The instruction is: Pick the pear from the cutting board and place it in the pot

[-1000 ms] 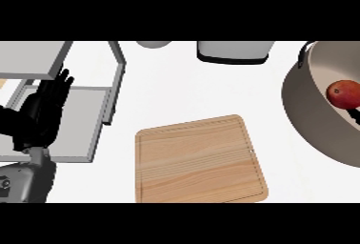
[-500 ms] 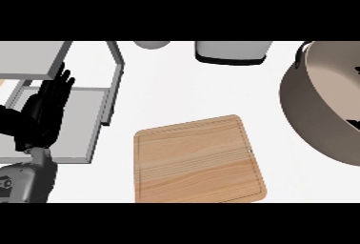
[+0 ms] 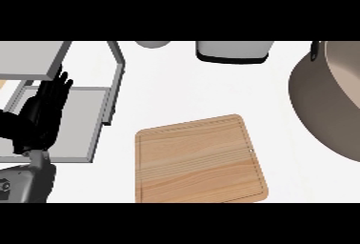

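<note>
The wooden cutting board (image 3: 199,161) lies at the middle of the white counter with nothing on it. At the right edge stands the large grey pot (image 3: 330,100), only partly in view; its inside is mostly cut off and no pear shows anywhere. My left hand (image 3: 38,114) rests open at the left, fingers pointing up, over the grey shelving. My right hand is out of view.
A grey metal rack or tray (image 3: 77,95) sits at the left under my left hand. At the top edge stand a white container with a dark base (image 3: 233,50) and a pale rounded object (image 3: 153,44).
The pot has shifted further right. The pear seen inside the pot one second ago is no longer in view. My left hand has stayed put.
</note>
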